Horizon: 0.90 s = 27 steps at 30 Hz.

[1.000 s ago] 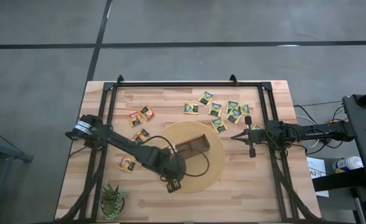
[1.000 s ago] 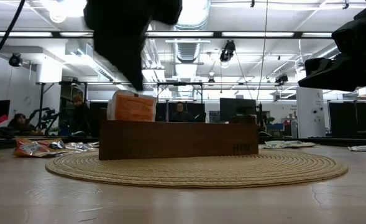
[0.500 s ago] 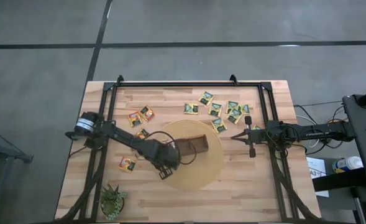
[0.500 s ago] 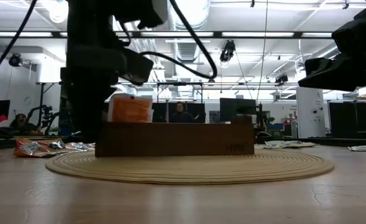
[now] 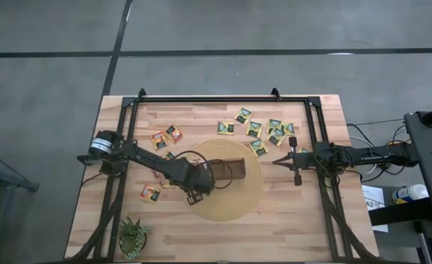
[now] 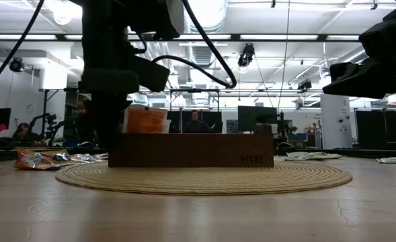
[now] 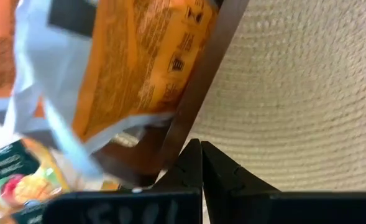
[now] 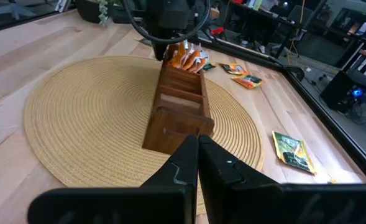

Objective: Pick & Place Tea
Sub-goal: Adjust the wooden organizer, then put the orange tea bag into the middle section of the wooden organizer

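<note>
Two hands here, and we only count one as busy. Our left hand (image 5: 195, 196) is pinched fully shut with nothing in it, parked right at the end of the wooden box (image 5: 225, 171) where the orange tea bags (image 6: 146, 120) stand upright. From its own camera the closed fingertips sit just beside the box's edge, so we'd guess it's nudging or steadying the box, not picking anything.

The box sits on the round woven mat (image 5: 246, 204) in the middle of the tabletop (image 5: 274, 235), probably so it stays put and is easy for either arm to reach.

Loose tea bags lie flat around it: a green-and-yellow bunch (image 5: 274, 130) on the far right side, a couple of red ones (image 5: 165, 136) on the far left side, and one more (image 5: 150, 193) near the little plant (image 5: 133, 236).

Our right hand (image 5: 277, 161) is also closed and empty, waiting off the mat's right edge, pointed at the box.
</note>
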{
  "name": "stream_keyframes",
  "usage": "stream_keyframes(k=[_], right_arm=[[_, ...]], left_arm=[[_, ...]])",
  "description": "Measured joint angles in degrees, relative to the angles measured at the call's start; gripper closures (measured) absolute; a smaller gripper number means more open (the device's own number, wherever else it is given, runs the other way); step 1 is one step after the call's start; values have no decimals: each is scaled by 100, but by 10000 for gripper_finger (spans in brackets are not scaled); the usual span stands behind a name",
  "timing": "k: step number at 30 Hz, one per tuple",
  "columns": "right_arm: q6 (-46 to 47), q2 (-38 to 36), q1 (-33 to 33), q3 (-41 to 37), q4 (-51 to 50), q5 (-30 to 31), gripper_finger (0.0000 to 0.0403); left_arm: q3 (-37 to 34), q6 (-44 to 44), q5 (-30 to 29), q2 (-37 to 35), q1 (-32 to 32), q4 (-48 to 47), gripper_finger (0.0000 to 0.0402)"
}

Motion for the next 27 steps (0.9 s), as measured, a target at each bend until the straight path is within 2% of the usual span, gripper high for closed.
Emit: stream_keyframes(k=[7,10,14,19,23,27], right_arm=[[0,0,0,0,0,-1,394],[0,0,0,0,-2,1,394],[0,0,0,2,0,1,394],[0,0,0,1,-2,0,394],[0,0,0,1,0,1,394],[0,0,1,1,-2,0,394]], left_arm=[[441,21,-13,-9,-24,-872,402],[805,-31,141,-13,-115,-1493,402],[1241,-201,62,-18,-279,-2364,402],[1446,-371,-4,-24,-304,-2655,399],[1460,-303,204,-24,-304,-2678,378],[1460,-408,547,-24,-325,-2676,330]])
